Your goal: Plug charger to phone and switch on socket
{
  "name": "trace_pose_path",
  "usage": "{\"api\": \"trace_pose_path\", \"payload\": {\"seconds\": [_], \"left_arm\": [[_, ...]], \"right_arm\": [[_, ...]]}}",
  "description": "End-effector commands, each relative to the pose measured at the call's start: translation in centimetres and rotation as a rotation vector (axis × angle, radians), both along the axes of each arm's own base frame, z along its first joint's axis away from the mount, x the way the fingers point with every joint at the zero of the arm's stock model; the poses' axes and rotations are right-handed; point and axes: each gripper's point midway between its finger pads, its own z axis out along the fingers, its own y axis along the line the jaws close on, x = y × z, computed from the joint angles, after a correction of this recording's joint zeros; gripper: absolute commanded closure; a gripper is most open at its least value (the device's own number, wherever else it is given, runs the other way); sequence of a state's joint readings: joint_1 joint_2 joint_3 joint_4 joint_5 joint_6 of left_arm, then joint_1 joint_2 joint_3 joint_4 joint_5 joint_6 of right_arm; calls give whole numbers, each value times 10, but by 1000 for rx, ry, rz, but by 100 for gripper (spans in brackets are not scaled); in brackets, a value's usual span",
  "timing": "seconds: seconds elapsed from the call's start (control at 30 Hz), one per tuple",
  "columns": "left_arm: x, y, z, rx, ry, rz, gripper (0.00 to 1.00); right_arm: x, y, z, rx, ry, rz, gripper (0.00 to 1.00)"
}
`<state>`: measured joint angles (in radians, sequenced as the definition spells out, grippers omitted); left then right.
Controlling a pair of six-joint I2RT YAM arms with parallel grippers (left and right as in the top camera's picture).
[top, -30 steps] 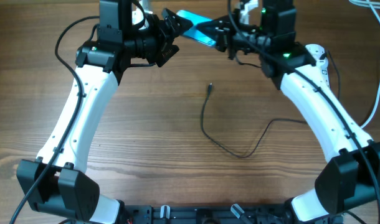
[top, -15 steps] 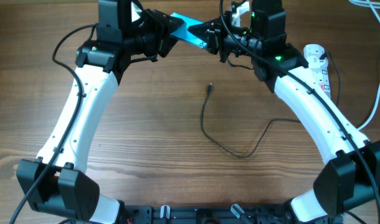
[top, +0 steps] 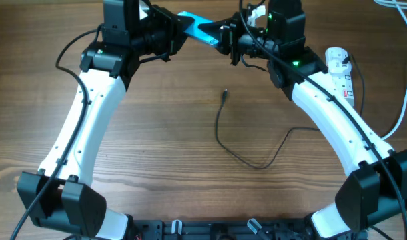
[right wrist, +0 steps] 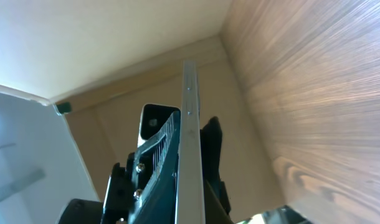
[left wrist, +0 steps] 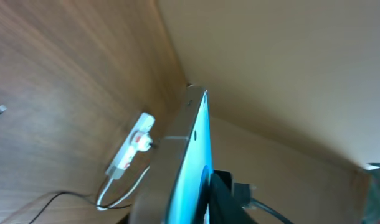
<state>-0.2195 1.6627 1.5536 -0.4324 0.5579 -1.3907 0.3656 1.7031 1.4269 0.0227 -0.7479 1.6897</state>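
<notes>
Brown wood-grain table [top: 190, 193] fills the overhead view. Lifted over its far edge, the flat rectangular phone [top: 200, 27] with a teal screen sits tilted between the two arms. The left gripper [top: 177, 25] is closing its dark fingers on the phone's left end; in its wrist view the phone [left wrist: 191, 149] rises edge-on from the bottom of the frame. The right gripper [top: 225, 39] pinches the opposite end, and its wrist view shows the phone's thin silver edge [right wrist: 189, 137] standing upright. Well apart, on the wood at centre, lies the thin black charger cable [top: 247, 159], curving, its small plug tip [top: 224, 94] free. The white power strip socket [top: 341, 70], a white plug inserted, lies beside the right arm.
</notes>
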Motion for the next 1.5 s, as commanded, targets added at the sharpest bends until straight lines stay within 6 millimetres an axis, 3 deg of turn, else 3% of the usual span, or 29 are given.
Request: {"api": "trace_pose_path", "payload": {"seconds": [0.0,0.27,0.57,0.63,0.73,0.83,0.93,1.07,1.13,1.2,1.37,1.47], "left_arm": [[-1,-8,2,3,-23,-33,86],[3,-10,11,-27,-49,-31,96],[5,-1,-1,35,-32,12,96],[6,5,-8,95,-43,19,96],[1,21,-31,274,-58,-2,96],[-11,40,-56,439,-23,-40,96],[-29,62,-80,599,24,-117,96],[-42,77,-93,733,10,-242,96],[-45,81,-95,758,-1,-275,96],[-47,76,-94,768,-42,-341,96],[-64,16,-60,468,-281,-602,96],[-58,16,-49,419,-319,-587,96]], "right_arm": [[-24,12,32,58,-59,111,96],[-26,12,20,36,-7,112,93],[-26,11,15,15,-12,115,36],[-24,10,14,-11,-66,112,28],[-13,4,6,-181,-350,102,21],[-9,-10,-25,-371,-426,111,13],[-5,-52,-81,-649,-320,69,12],[-11,-94,-119,-893,-251,70,10],[-12,-97,-122,-961,-328,130,11],[-16,-99,-126,-986,-338,163,26],[-23,-95,-140,-1013,-289,201,39],[-22,-89,-160,-1015,-230,220,42]]}}
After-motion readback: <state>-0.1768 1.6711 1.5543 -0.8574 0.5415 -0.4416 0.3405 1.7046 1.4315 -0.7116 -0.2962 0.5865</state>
